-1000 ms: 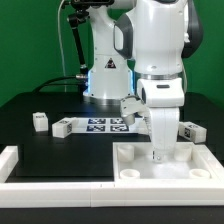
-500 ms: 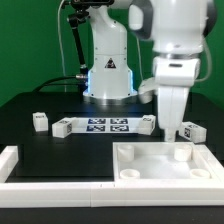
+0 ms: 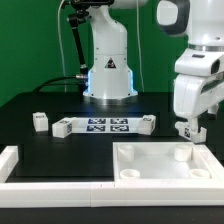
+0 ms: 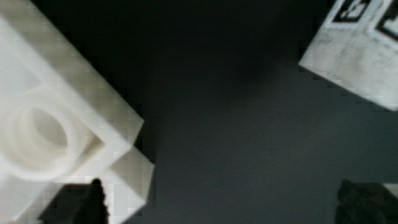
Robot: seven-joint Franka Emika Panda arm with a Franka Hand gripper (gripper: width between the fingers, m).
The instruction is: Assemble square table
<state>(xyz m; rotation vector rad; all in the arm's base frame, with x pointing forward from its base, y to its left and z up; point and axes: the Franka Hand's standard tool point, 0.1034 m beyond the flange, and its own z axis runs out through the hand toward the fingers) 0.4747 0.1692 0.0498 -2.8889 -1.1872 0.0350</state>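
The white square tabletop [image 3: 165, 160] lies at the front right with its raised rim and round corner sockets up. In the wrist view its corner [image 4: 54, 120] shows one socket. Small white tagged legs lie behind it: one at the left [image 3: 40, 121], one beside it [image 3: 62, 127], one further right [image 3: 147, 123]. Another leg [image 3: 199, 131] is partly hidden behind my gripper [image 3: 189, 128]. It also shows in the wrist view [image 4: 356, 50]. My gripper [image 4: 222, 205] is open and empty, above the table between the tabletop's far right corner and that leg.
The marker board [image 3: 105, 125] lies flat between the legs in front of the robot base [image 3: 108, 75]. A low white border rail [image 3: 40, 175] runs along the front left edge of the black table.
My gripper has moved from over the middle of the tabletop to the exterior view's right and back, past the tabletop's far right corner. It stays open and empty. The parts have not moved.
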